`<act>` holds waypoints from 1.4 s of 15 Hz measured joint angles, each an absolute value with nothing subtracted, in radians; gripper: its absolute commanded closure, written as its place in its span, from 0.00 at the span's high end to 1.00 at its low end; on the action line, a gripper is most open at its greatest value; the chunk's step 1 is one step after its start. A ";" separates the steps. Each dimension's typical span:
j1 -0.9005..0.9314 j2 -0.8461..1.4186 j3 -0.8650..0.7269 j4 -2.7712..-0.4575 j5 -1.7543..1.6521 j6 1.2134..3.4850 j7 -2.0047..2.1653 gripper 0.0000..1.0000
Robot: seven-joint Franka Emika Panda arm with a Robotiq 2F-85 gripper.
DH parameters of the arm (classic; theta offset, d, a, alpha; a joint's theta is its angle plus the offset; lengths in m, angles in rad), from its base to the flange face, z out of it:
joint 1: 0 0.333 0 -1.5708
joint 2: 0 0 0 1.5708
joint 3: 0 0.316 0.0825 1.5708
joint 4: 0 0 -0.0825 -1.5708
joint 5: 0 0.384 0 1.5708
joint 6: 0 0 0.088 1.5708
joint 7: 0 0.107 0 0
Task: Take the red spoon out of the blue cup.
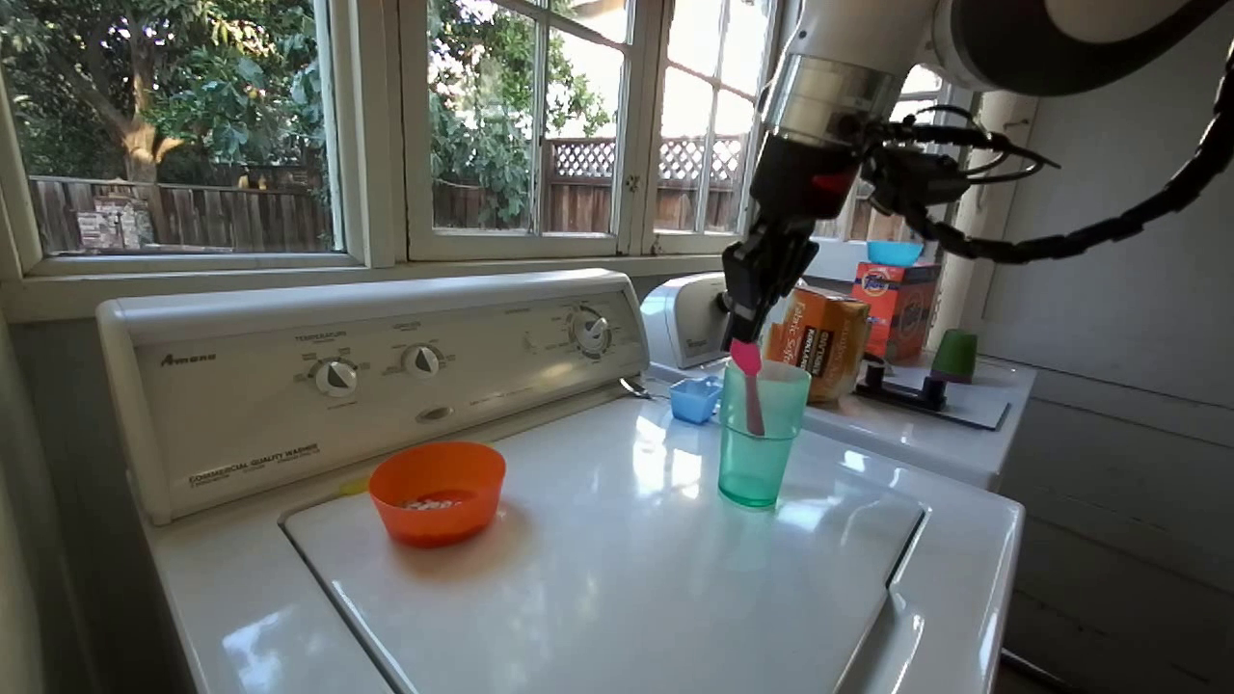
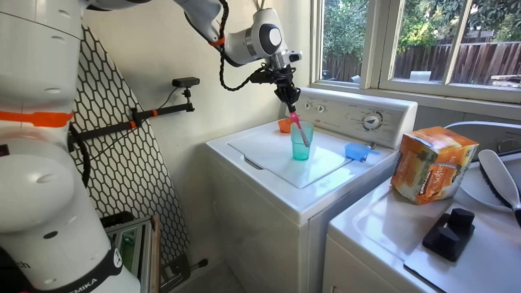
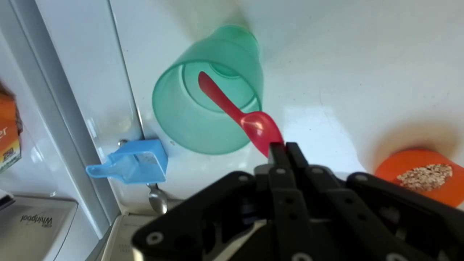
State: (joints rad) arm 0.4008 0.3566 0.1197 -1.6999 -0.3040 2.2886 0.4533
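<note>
The blue cup, a tall teal tumbler, stands upright on the washer lid; it shows in both exterior views point(image 1: 752, 472) point(image 2: 300, 154) and in the wrist view point(image 3: 195, 134). My gripper is above its rim in both exterior views point(image 1: 740, 337) point(image 2: 292, 110) and in the wrist view point(image 3: 284, 148). Its fingertips are shut on the bowl end of the red spoon point(image 3: 259, 129), also visible in both exterior views point(image 1: 746, 359) point(image 2: 296, 120). The spoon slants down, handle inside the cup's upper half, its tip above the bottom. The fingers hide the very end of the spoon's bowl.
An orange bowl point(image 1: 434, 516) with flakes stands on the lid point(image 1: 598, 598). A small blue scoop point(image 3: 145, 163) and a metal spoon point(image 3: 158, 199) lie near the control panel point(image 1: 386, 366). A fabric softener box point(image 2: 433, 167) stands on the neighbouring machine.
</note>
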 measured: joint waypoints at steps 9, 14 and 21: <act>0.475 0.217 0.189 -1.704 -0.491 2.282 0.452 0.01; 0.525 0.271 0.220 -1.754 -0.743 2.291 0.449 0.01; 0.529 0.418 0.215 -1.830 -1.113 2.499 0.446 0.01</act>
